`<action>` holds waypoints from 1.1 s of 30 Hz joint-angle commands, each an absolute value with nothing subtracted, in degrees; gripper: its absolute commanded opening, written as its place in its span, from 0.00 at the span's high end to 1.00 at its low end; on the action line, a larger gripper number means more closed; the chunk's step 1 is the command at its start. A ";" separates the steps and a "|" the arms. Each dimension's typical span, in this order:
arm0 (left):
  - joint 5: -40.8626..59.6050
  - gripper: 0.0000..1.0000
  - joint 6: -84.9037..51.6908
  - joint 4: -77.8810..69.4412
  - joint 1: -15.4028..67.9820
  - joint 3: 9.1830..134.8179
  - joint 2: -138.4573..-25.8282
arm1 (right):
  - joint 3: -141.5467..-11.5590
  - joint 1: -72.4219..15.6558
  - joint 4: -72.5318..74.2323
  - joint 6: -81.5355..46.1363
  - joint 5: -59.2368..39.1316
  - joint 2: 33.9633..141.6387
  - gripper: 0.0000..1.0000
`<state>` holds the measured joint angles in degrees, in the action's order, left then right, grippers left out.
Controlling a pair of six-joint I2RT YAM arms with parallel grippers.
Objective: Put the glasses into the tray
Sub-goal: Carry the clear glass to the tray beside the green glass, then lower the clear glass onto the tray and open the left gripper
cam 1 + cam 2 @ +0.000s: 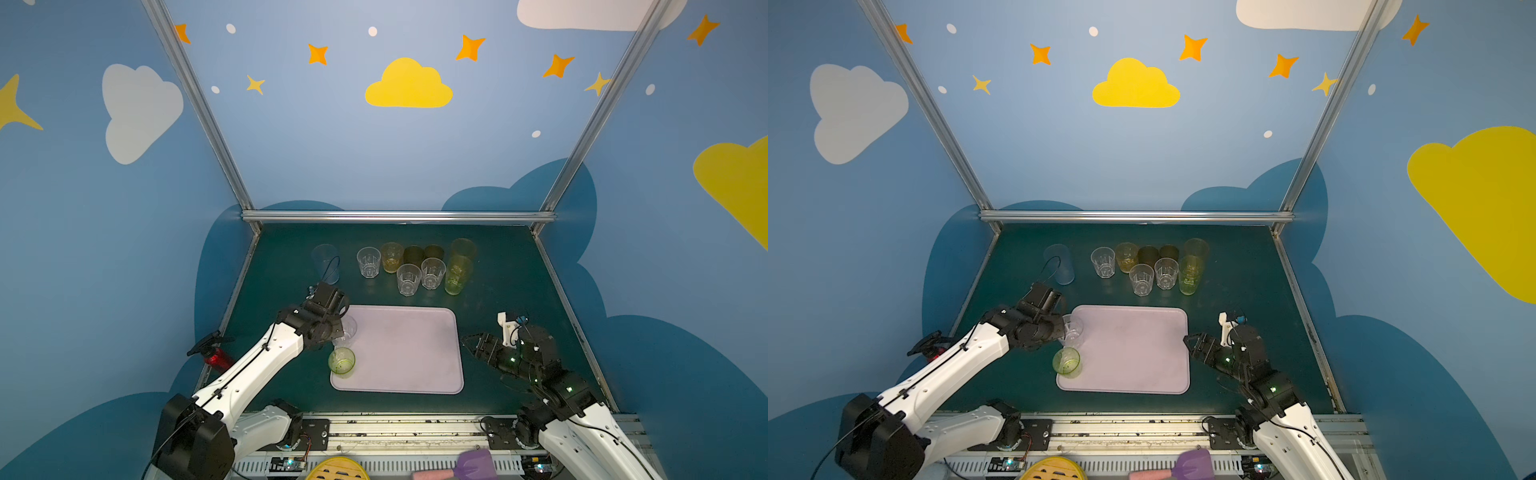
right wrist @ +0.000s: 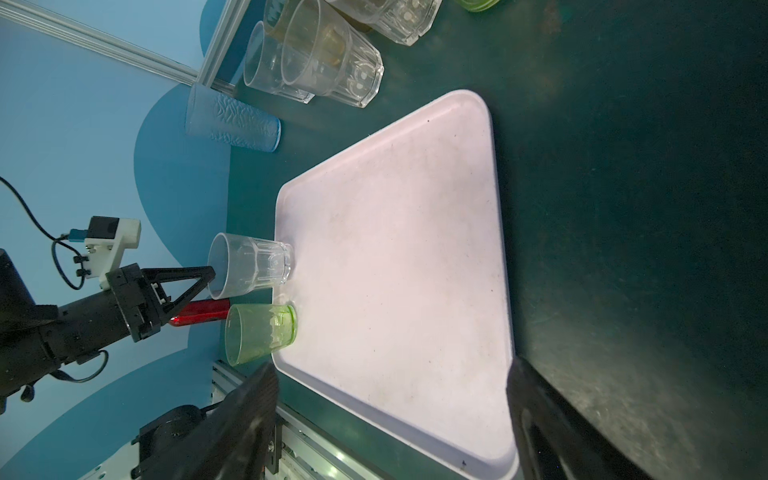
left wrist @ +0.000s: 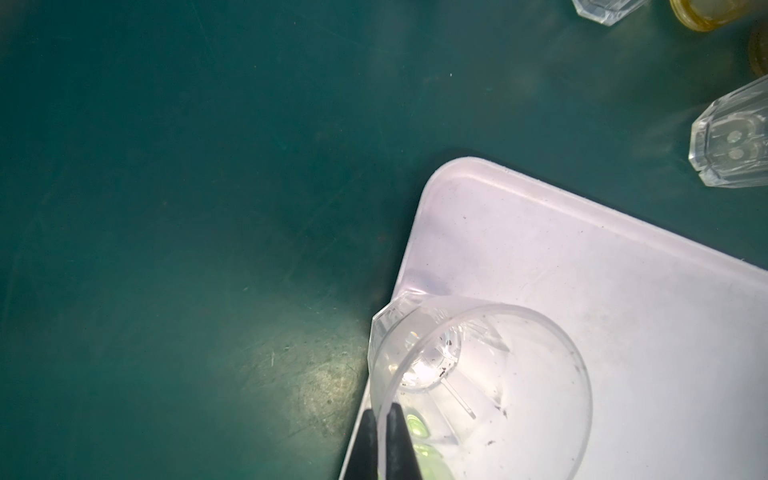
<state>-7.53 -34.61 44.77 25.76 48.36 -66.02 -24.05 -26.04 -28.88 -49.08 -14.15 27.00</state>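
While left pincer point(image 2: 210, 277) nips its rim, clear glass point(image 2: 257, 266) at tray point(image 2: 395, 249) edge

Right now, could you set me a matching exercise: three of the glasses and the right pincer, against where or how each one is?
Things:
1. short green glass
2. clear faceted glass at the tray
3. tall pale blue glass
4. right pincer

States:
A. open, empty, beside the tray
B. standing on the table, far left
C. standing in the tray's near-left corner
D. pinched at the rim by the left pincer

Pairs: 1-C, 2-D, 3-B, 4-A
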 commanded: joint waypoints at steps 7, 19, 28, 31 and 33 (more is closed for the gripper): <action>-4.44 0.96 -35.01 44.12 25.50 48.26 -67.50 | -23.54 -25.84 -29.66 -48.87 -13.01 27.50 0.15; -2.89 0.96 -35.82 44.21 25.54 45.28 -65.23 | -23.25 -25.84 -29.14 -49.39 -13.01 28.55 0.15; -5.11 0.53 -35.86 45.69 25.50 46.70 -65.16 | -23.49 -25.75 -29.21 -49.20 -13.18 29.09 0.15; -6.55 0.39 -35.55 46.81 25.55 47.82 -64.29 | -23.70 -25.73 -29.30 -49.35 -13.49 29.09 0.15; -7.03 0.35 -35.17 47.40 25.51 48.59 -63.53 | -23.48 -25.73 -29.11 -49.77 -13.70 28.99 0.15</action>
